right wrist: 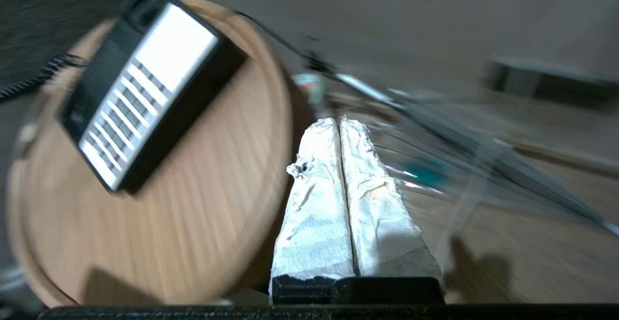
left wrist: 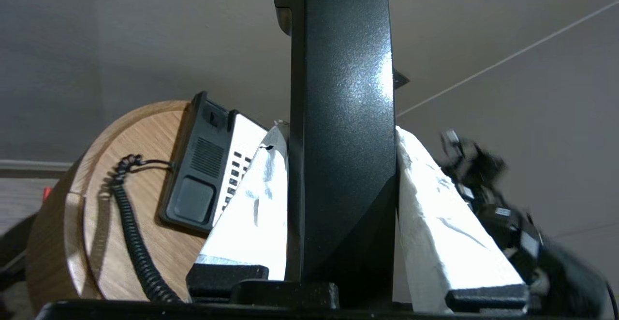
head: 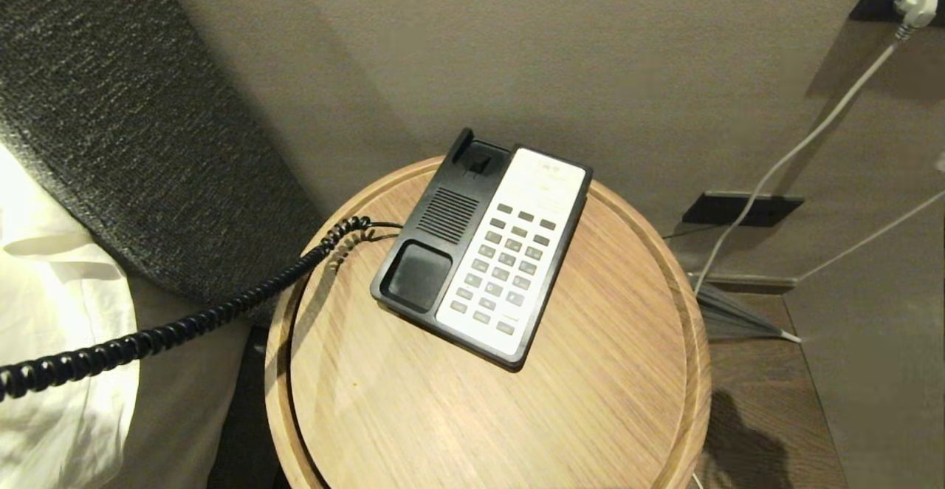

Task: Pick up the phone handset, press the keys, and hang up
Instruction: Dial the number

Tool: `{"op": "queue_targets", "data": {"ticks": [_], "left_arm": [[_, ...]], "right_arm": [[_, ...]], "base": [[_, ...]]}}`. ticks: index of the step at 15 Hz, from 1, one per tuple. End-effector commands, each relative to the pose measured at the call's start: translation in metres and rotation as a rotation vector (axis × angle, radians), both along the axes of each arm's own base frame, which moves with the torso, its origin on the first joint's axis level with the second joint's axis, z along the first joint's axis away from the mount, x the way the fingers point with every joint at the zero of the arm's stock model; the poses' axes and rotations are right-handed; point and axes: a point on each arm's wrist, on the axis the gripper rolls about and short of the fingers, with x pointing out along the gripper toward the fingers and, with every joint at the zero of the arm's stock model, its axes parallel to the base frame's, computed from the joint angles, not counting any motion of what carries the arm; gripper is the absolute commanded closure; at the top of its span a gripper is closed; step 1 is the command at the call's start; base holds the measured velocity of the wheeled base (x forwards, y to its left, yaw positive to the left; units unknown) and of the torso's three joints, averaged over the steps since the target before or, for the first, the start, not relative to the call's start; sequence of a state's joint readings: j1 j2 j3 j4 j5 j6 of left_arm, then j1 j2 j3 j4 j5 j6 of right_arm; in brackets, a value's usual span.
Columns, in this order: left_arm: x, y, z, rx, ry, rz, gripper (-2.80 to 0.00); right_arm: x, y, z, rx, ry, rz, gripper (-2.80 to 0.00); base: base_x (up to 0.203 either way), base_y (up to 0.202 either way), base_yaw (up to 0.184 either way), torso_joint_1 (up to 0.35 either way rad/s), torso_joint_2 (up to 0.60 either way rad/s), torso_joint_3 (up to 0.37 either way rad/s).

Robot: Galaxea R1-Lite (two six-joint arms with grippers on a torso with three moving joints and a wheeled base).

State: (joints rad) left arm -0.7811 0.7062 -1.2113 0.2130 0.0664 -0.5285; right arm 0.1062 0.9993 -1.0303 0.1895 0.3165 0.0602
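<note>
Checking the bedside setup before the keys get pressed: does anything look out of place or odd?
Only the expected: the phone base has an empty cradle, because the left pincer holds the phone handset off the round table, with the coiled cord stretched out past its edge.

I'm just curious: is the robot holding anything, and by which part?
The left gripper holds the phone handset around its straight middle; the right gripper is shut and empty.
</note>
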Motion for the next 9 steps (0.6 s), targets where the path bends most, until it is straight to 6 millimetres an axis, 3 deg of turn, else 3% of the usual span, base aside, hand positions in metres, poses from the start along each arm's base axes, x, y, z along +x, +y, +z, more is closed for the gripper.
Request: {"op": "queue_targets", "data": {"ticks": [1,5,9], "left_arm": [[0.001,-0.001,0.001,0.000,0.006,0.003,0.00],[0.001,-0.001,0.000,-0.002,0.004,0.005,0.00],[0.001,-0.001,-0.003,0.005,0.009,0.003,0.00]], "right_arm": [[0.076,0.051,-0.007,-0.017,0.158,0.157,0.00],[0.097,0.140,-0.009,0.022,0.235,0.214,0.00],[0.087,0.182,-0.020,0.027,0.270,0.260,0.00]], "base": [[0.000,0.000,0.000,0.000,0.00,0.000],[0.000,0.000,0.000,0.000,0.00,0.000],[0.000,0.000,0.000,0.000,0.00,0.000]]}}
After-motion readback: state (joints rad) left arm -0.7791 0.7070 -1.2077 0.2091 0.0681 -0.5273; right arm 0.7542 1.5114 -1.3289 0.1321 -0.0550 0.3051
